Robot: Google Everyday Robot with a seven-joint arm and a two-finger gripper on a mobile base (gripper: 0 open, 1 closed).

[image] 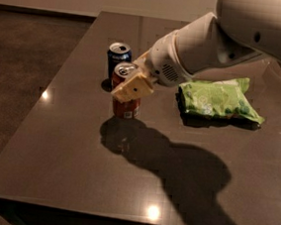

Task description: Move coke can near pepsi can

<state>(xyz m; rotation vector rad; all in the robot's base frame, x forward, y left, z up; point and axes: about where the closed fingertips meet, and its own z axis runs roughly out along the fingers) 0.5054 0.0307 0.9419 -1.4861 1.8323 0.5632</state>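
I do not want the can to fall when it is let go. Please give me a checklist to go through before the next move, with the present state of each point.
1. Hand shut on the coke can: ok, one finger lies across its front.
2. Coke can upright: ok.
3. Coke can near the pepsi can: ok, it stands just in front of it.
4. Gap between the two cans: cannot tell, they overlap in this view.
5. Coke can's base resting on the table: cannot tell.
6. Green bag out of the way: ok, it lies well apart from both cans.
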